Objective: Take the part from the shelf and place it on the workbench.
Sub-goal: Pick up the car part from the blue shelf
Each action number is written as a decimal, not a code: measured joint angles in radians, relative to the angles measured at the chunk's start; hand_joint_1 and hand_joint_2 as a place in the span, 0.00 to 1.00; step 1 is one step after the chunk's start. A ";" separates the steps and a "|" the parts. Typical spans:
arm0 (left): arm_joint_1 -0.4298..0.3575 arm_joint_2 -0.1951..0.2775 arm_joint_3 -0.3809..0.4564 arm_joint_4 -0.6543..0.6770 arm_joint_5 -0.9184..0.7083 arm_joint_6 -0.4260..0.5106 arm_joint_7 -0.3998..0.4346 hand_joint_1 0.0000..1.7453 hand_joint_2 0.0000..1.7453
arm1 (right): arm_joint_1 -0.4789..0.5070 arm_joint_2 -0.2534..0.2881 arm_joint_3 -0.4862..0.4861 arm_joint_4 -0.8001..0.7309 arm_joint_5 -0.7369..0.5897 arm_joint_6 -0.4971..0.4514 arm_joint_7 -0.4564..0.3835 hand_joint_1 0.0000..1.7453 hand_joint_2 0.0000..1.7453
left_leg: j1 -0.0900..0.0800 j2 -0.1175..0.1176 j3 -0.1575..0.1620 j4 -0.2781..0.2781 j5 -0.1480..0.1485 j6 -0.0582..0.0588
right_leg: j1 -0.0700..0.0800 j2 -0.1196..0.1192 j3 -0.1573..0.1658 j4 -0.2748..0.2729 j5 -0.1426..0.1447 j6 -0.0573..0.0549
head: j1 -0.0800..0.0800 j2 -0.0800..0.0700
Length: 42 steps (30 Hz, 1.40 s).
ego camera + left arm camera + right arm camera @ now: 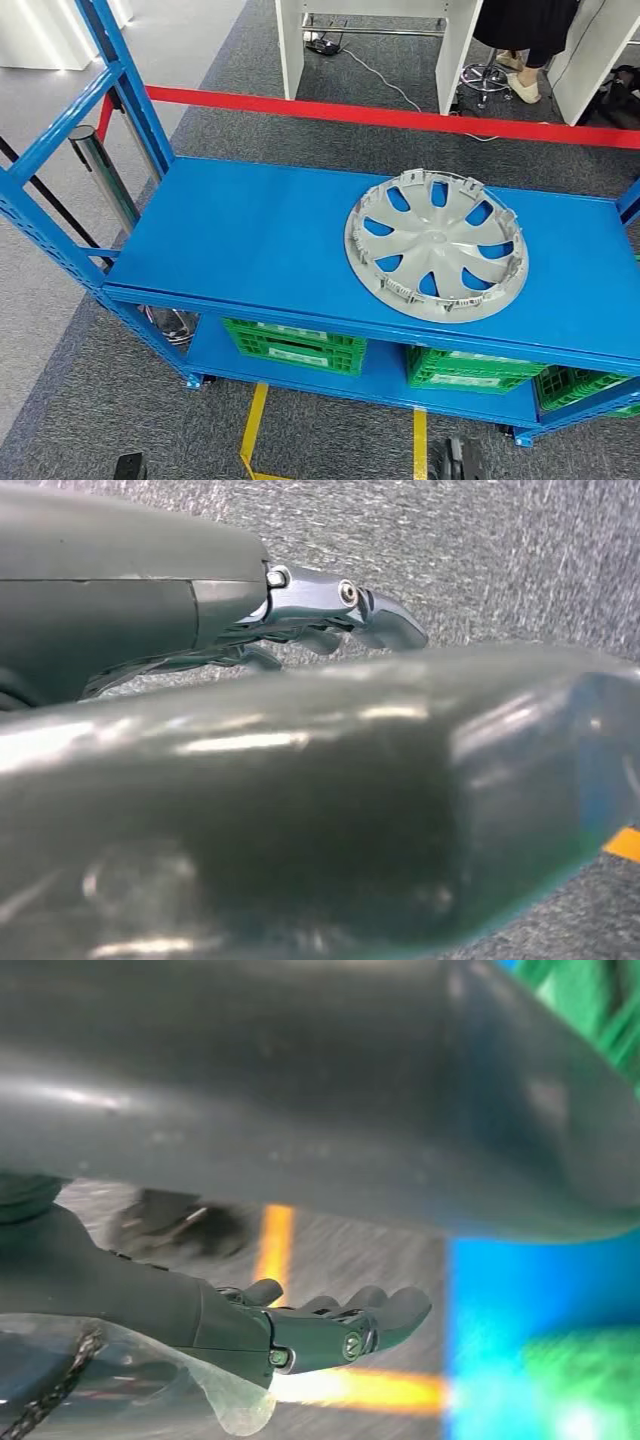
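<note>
On blue shelf: hubcap (untouched) | left hand, right hand hang apart, seemingly empty, fingers loosely extended

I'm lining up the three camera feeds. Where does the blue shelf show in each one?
Head view: the blue shelf spans the middle, the silver wheel cover lying on its top deck.
Left wrist view: no clear sight of it, just a blue tint at the right edge.
Right wrist view: blurred blue at lower right.
Shared landmark: yellow floor tape.
</note>
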 joint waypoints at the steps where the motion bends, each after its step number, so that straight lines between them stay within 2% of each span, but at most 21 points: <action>1: 0.000 0.000 0.000 0.000 -0.003 -0.001 0.001 0.00 0.00 | -0.005 0.006 0.010 -0.002 0.008 0.005 -0.011 0.00 0.00 | 0.000 0.000 0.000 0.000 0.000 0.000 | 0.000 0.000 0.000 0.000 0.000 0.000 | 0.000 0.000; 4: -0.001 0.001 0.000 0.002 -0.016 -0.007 0.002 0.00 0.00 | -0.026 0.038 0.067 -0.015 0.040 0.023 -0.060 0.00 0.00 | 0.000 0.000 0.000 0.000 0.001 -0.001 | 0.000 0.000 0.000 0.000 0.000 0.000 | 0.000 0.000; 9: -0.003 0.002 0.000 0.004 -0.050 -0.020 0.014 0.00 0.00 | -0.028 0.097 0.220 -0.081 0.068 0.079 -0.115 0.00 0.00 | 0.000 0.000 0.000 0.000 0.001 -0.001 | 0.000 0.000 0.000 0.001 0.001 0.000 | 0.000 0.000; 12: -0.010 0.002 -0.005 0.005 -0.073 -0.027 0.031 0.00 0.00 | -0.003 0.113 0.377 -0.177 0.012 0.134 -0.103 0.00 0.00 | 0.000 0.000 -0.001 0.000 0.001 -0.001 | 0.000 0.000 0.000 0.001 0.001 0.000 | 0.000 0.000; 16: -0.025 0.002 -0.015 0.006 -0.088 -0.032 0.040 0.00 0.00 | 0.006 0.115 0.612 -0.288 -0.110 0.158 -0.078 0.00 0.00 | 0.000 0.002 -0.001 0.000 0.001 -0.001 | 0.000 0.001 -0.001 0.001 0.001 0.000 | 0.000 0.000; 21: -0.033 0.002 -0.026 0.007 -0.100 -0.033 0.050 0.00 0.00 | -0.007 0.111 0.806 -0.349 -0.215 0.150 -0.073 0.00 0.00 | 0.000 0.002 -0.001 0.001 0.001 -0.001 | 0.000 0.002 -0.001 0.001 0.002 0.001 | 0.000 0.000; 27: -0.036 0.001 -0.032 0.007 -0.105 -0.035 0.055 0.00 0.00 | -0.030 0.105 0.975 -0.392 -0.270 0.134 -0.076 0.00 0.00 | 0.000 0.003 -0.001 0.001 0.001 -0.001 | 0.000 0.002 -0.001 0.001 0.002 0.001 | 0.000 0.000; 29: -0.037 0.001 -0.032 0.007 -0.104 -0.035 0.056 0.00 0.00 | -0.035 0.101 1.026 -0.419 -0.263 0.076 -0.078 0.00 0.00 | 0.000 0.003 -0.001 0.001 0.001 -0.001 | 0.000 0.002 -0.001 0.001 0.002 0.001 | 0.000 0.000; 30: -0.037 0.001 -0.032 0.007 -0.101 -0.034 0.055 0.00 0.00 | -0.038 0.098 1.054 -0.440 -0.248 0.018 -0.077 0.00 0.00 | 0.000 0.003 -0.001 0.001 0.001 -0.001 | 0.000 0.002 -0.001 0.001 0.002 0.001 | 0.000 0.000; 34: -0.033 0.001 -0.031 0.007 -0.088 -0.030 0.049 0.00 0.00 | -0.045 0.083 1.162 -0.537 -0.161 -0.246 -0.047 0.00 1.00 | 0.000 0.003 -0.001 0.001 0.001 -0.001 | 0.000 0.002 -0.001 0.001 0.002 0.001 | 0.000 0.000; 39: -0.024 0.001 -0.026 0.009 -0.078 -0.021 0.035 0.00 0.00 | -0.044 0.045 1.267 -0.668 -0.039 -0.557 -0.004 0.00 1.00 | 0.000 0.003 -0.001 0.001 0.001 -0.001 | 0.000 0.002 -0.002 0.001 0.002 0.001 | 0.000 0.000; 42: -0.020 0.001 -0.022 0.010 -0.076 -0.018 0.034 0.00 0.00 | -0.045 0.020 1.313 -0.737 0.002 -0.652 0.011 0.00 1.00 | 0.000 0.003 -0.002 0.001 0.001 -0.001 | 0.000 0.002 -0.002 0.001 0.002 0.001 | 0.000 0.000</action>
